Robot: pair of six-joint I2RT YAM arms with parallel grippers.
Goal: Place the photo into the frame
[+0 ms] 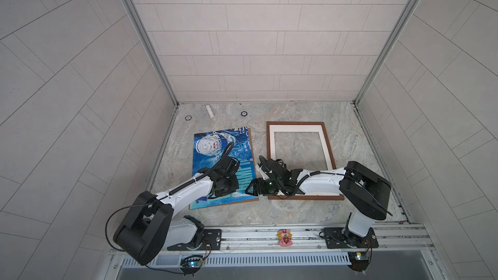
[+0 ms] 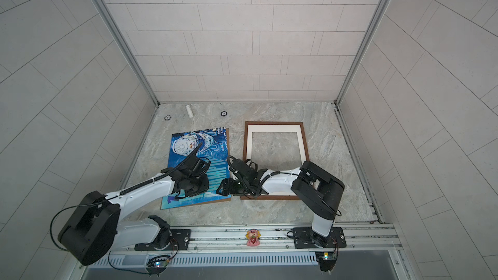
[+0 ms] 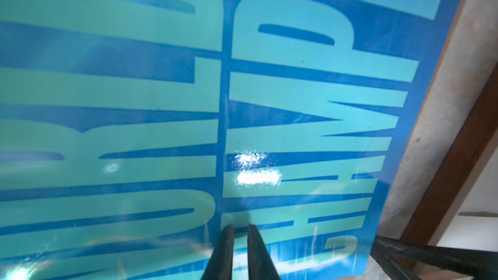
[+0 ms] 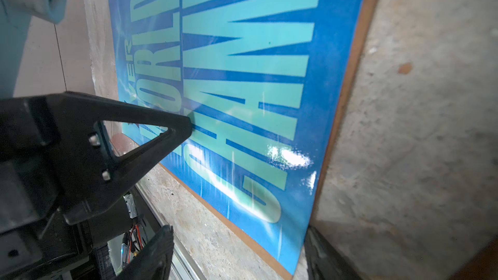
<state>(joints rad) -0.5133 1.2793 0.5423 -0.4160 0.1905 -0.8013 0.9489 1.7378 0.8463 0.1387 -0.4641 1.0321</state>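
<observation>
Showing the marble tabletop [image 1: 296, 216] from above, both top views place the frame [image 1: 295, 123] flat on its 3 o'clock half. The frame is thin dark brown wood with a cream mat [image 1: 296, 128] seated inside it, and bare marble shows through the mat's window.

A brown backing board [image 4: 350, 76] lies slightly skewed on the 9 o'clock half. The photo [image 1: 213, 141] rests face up on it, leaving a thin brown margin along the 3 and 6 o'clock edges. The photo is outside the frame, beside it but not touching, with a strip of marble between them.

The right arm [image 1: 323, 181] crosses the frame's 7 o'clock corner. The right gripper [image 1: 249, 188] sits at the photo's 4 o'clock edge with its fingers spread wide. In the right wrist view the near corner of photo and board lies between them; contact cannot be told.

The left gripper [image 3: 239, 227] points down at the photo's 6 o'clock half, between the two rows of block lettering. Its fingers are drawn almost together, with only a slit between them and nothing in it.

A pink toy figure [image 1: 284, 237] stands on the rail [image 1: 256, 234] at 6 o'clock. A white tube [image 1: 210, 111] lies near 11 o'clock, with two small dark rings [image 1: 244, 113] on either side of it.
</observation>
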